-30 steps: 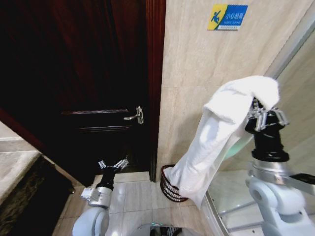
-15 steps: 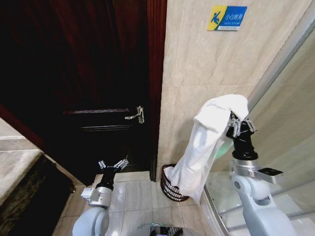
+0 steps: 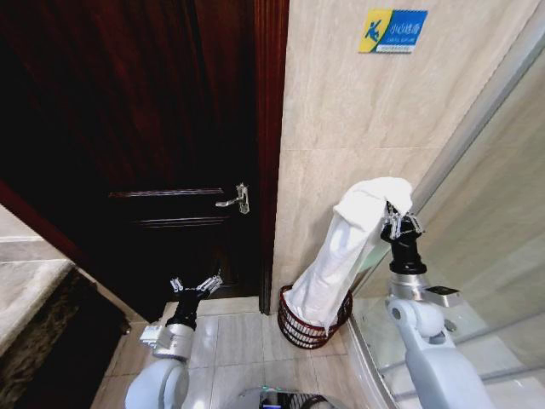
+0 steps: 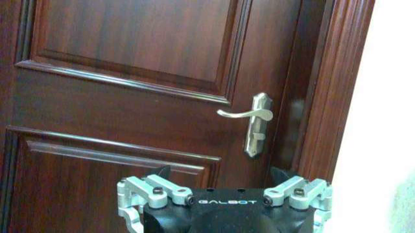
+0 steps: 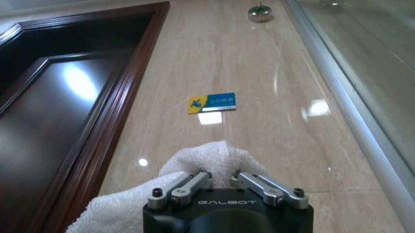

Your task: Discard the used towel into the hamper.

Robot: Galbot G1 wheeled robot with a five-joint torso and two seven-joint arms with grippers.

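**— Where's the towel, and how is it lying?**

— I have the white towel (image 3: 345, 251) hanging from my right gripper (image 3: 398, 223), which is raised in front of the beige tiled wall (image 3: 341, 111), just beside the glass shower panel (image 3: 485, 204). Its long axis runs on a slant: the bunched top is draped over the gripper, and the free end points down and toward my left, into the hamper (image 3: 300, 325). In the right wrist view the jaws are pressed in on a fold of the towel (image 5: 207, 162), pinching it.

**— And the hamper itself?**

— It is a round, dark reddish-brown wicker basket on the pale floor tiles (image 3: 230, 341), at the foot of the wall, just beside the door frame (image 3: 271, 153). It stands upright with its mouth open to the top. The towel's lower end reaches across the mouth to the rim, on the side nearer me. I cannot tell whether the cloth reaches the bottom, or whether anything else is in there.

**— Your other arm?**

— The left gripper (image 3: 194, 288) is parked low on my left, pointing at the dark wooden door (image 3: 145, 128). Its jaws are spread and hold nothing. In the left wrist view the same gripper (image 4: 224, 201) faces the door panels and the silver lever handle (image 4: 251, 119).

**— Anything else on the wall?**

— A small blue and yellow sign (image 3: 392, 30) high up on the tiles, above the towel; the right wrist view catches it too (image 5: 212, 102).
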